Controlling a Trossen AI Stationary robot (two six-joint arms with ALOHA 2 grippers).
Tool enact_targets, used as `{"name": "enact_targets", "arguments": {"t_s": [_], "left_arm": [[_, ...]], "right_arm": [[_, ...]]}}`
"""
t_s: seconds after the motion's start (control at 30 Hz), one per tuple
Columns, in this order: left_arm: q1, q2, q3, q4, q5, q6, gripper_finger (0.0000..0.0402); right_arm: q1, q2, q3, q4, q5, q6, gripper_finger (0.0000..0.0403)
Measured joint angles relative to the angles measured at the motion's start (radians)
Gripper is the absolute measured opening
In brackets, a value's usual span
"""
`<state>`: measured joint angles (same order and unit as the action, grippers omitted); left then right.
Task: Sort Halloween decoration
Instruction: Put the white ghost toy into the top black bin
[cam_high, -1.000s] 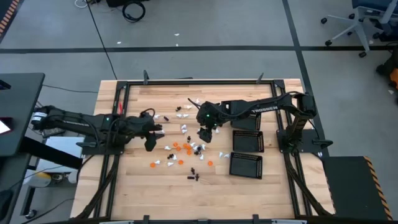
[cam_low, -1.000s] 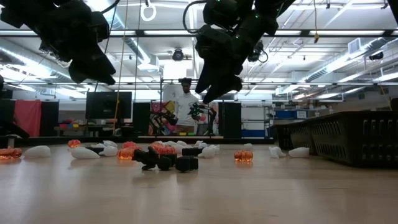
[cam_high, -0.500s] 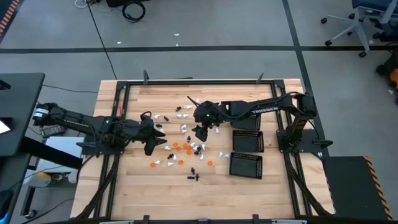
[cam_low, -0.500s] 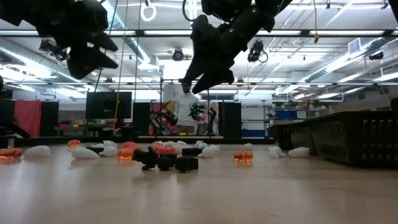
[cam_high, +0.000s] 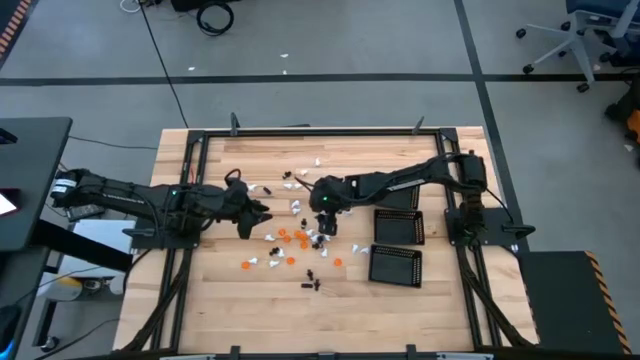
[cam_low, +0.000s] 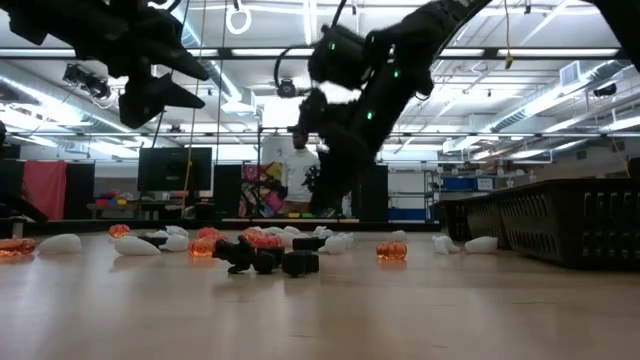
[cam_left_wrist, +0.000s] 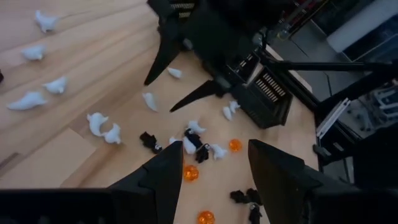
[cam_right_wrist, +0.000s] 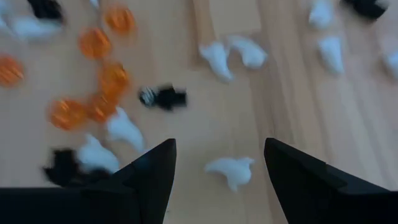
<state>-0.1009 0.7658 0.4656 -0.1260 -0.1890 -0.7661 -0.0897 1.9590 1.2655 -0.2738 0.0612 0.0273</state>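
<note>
**Right gripper poised over the trinket cluster**

The right gripper, jaws spread and empty, is being held directly above the Halloween decoration scattered mid-table. A white trinket is lying between its fingers. The left gripper, also released, is waiting farther left.

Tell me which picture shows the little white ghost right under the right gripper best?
The right wrist view: the white ghost lies on bare wood between the open right gripper fingers, close up. The high view shows only tiny white specks there, the left wrist view shows small ghosts I cannot match, and the low view hides it among others.
</note>
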Motion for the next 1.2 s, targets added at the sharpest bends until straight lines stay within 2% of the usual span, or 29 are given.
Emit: {"name": "enact_targets", "arguments": {"t_s": [0.23, 0.5, 0.8, 1.2], "left_arm": [[0.000, 0.000, 0.001, -0.003, -0.019, 0.000, 0.0192], [0.005, 0.000, 0.001, -0.004, -0.028, 0.044, 0.0192], [0.005, 0.000, 0.001, -0.003, -0.035, 0.047, 0.0192], [0.005, 0.000, 0.001, 0.000, -0.035, 0.043, 0.0192]], "right_arm": [[-0.021, 0.036, 0.000, -0.010, 0.005, -0.104, 0.0248], [-0.061, 0.036, -0.030, -0.004, -0.062, -0.134, 0.0227], [-0.080, 0.034, -0.102, 0.148, -0.180, -0.154, 0.0189], [-0.075, 0.025, -0.134, 0.156, -0.191, -0.154, 0.0121]]}}
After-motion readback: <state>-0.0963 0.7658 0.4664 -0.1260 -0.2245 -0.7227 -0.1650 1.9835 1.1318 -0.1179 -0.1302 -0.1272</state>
